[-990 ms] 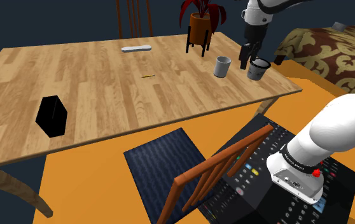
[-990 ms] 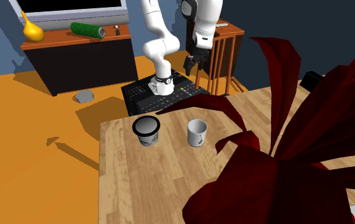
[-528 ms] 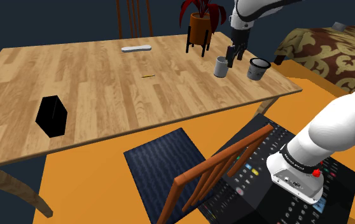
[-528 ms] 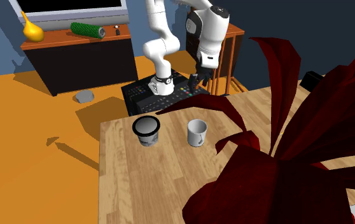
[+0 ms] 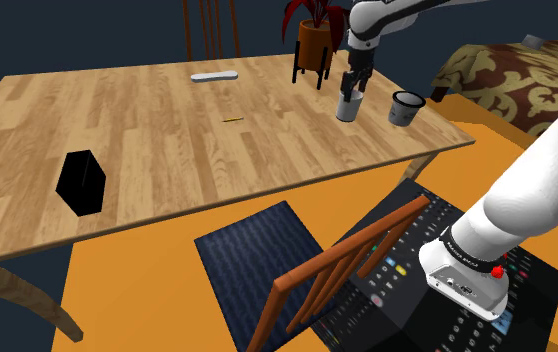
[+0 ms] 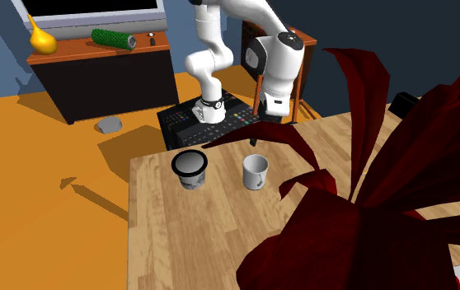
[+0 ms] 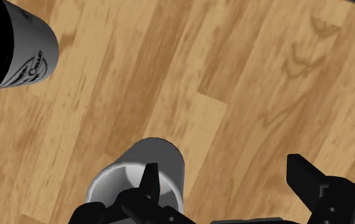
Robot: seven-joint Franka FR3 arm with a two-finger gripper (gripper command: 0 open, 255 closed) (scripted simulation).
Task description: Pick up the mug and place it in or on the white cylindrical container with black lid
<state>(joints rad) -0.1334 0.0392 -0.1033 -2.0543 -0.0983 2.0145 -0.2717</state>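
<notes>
Gripper [image 7: 222, 165] wide open, empty, over the mug [image 7: 132, 172]. Looks rigid, light, probably slick; I'd pinch the rim wall, one finger inside.

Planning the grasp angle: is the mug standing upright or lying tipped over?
Upright. The mug stands on its base on the table, mouth facing up; the wrist view looks down into its opening.
</notes>
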